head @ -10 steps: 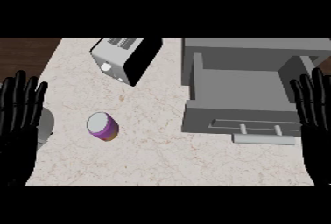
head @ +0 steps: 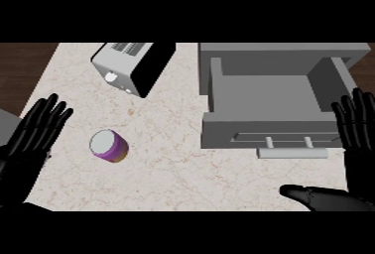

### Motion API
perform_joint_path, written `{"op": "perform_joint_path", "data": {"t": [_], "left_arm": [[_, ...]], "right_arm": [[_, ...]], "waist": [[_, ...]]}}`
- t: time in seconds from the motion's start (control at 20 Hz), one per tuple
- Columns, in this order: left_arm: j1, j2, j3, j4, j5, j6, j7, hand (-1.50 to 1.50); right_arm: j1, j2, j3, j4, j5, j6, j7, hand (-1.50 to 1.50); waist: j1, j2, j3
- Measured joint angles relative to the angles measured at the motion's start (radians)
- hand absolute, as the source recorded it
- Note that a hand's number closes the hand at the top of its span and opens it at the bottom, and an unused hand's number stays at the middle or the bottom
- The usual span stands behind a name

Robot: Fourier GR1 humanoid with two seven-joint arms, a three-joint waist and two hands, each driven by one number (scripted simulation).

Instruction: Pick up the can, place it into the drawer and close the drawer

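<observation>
So from where I'm standing nothing's been picked up yet, this looks like the very start. The can (head: 109, 146) is standing on the counter (head: 183, 163), purple body with a pale top, just beside the fingertips of the left hand (head: 33, 136) and a bit lower than them. That hand has its fingers straight and spread, holding nothing, and not touching the can.

The right hand (head: 356, 130) is over at the other side, fingers straight up and apart too, thumb sticking out low toward the middle. It sits right next to the outer wall of the drawer (head: 275, 94).

The drawer is already pulled open, a grey box with a handle (head: 291, 152) on its front, well apart from the can.

My guess for the next move: one hand has to come over the can and curl round it. The left is way closer, but then it has a long carry across to the drawer. The can looks upright.

Other stuff: a toaster (head: 132, 64) sits beyond the left fingertips, up and toward the middle. Doesn't look like it blocks a straight path from can to drawer.
</observation>
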Motion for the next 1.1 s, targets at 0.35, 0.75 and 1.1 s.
{"op": "perform_joint_path", "data": {"t": [0.35, 0.75, 1.1], "left_arm": [[0.053, 0.111, 0.126, -0.005, 0.174, -0.125, 0.119, -1.5], [0.088, 0.162, 0.256, -0.027, 0.317, -0.22, 0.197, -1.5], [0.085, 0.17, 0.326, -0.044, 0.457, -0.188, 0.322, -1.5]], "right_arm": [[0.115, -0.015, -0.087, -0.009, -0.058, 0.021, 0.014, -1.5], [0.22, -0.038, -0.2, -0.05, -0.166, 0.115, -0.005, -1.5], [0.281, -0.044, -0.277, -0.041, -0.234, 0.2, -0.059, -1.5]], "waist": [[0.004, -0.002, 0.001], [0.004, -0.003, 0.001], [0.003, -0.003, 0.001]]}}
